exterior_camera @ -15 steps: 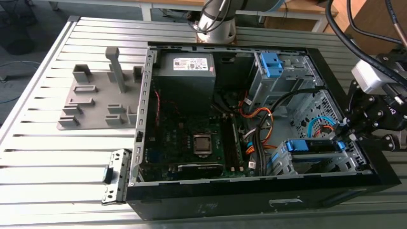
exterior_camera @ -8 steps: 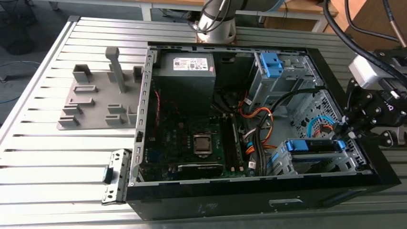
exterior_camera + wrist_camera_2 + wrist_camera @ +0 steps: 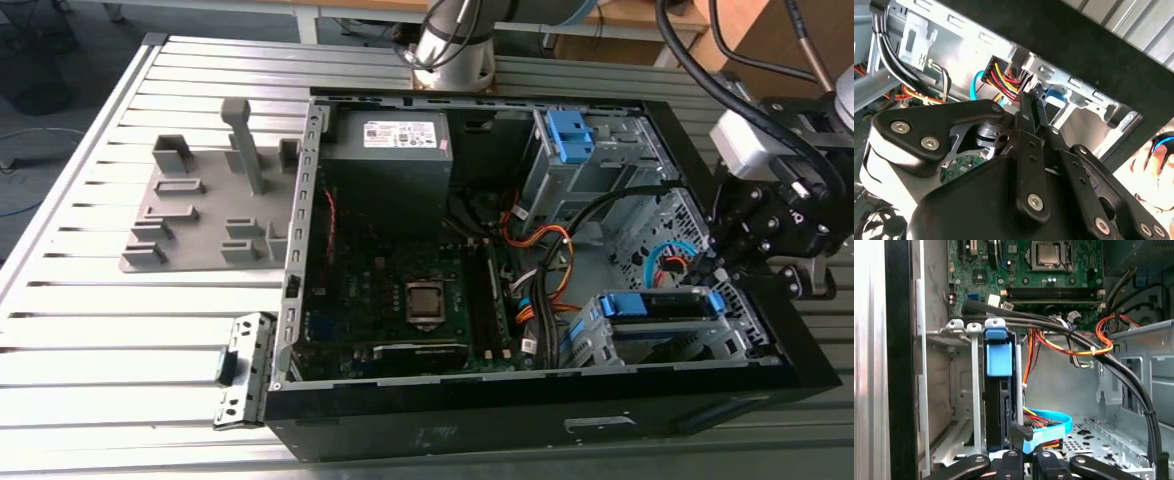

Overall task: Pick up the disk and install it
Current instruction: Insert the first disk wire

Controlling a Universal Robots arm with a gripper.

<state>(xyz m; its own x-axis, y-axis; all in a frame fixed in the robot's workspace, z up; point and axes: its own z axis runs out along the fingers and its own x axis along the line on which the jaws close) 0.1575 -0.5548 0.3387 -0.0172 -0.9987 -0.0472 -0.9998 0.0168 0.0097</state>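
While the disk (image 3: 661, 305) sits in its cage, the gripper (image 3: 727, 262) hangs at its cable end

Where the case (image 3: 534, 425) rests on the slatted table (image 3: 120, 320), the disk occupies the drive cage (image 3: 594, 345). The cage is in the case's near corner on the exterior view's right, and the disk is framed by its blue bracket. Judged from this, placement is largely done.

Long axis: the disk runs along the case's near wall, from the motherboard (image 3: 400, 290) side toward the side wall on the exterior view's right. In the first wrist view the disk (image 3: 996, 405) shows edge-on between the cage rails, with its blue tab at the far end and its connector end toward the fingers.

Gripper position: over that side wall, reaching down into the case beside the cage. The disk lies to one side of the fingertips, which are about its own thickness off its long axis.

Jaw state: in both wrist views the fingers are drawn together with nothing seen clamped between them. A blue data cable (image 3: 1051, 426) and red-and-yellow power leads (image 3: 1004, 80) lie just beside the tips. Whether the tips touch the connectors cannot be told.
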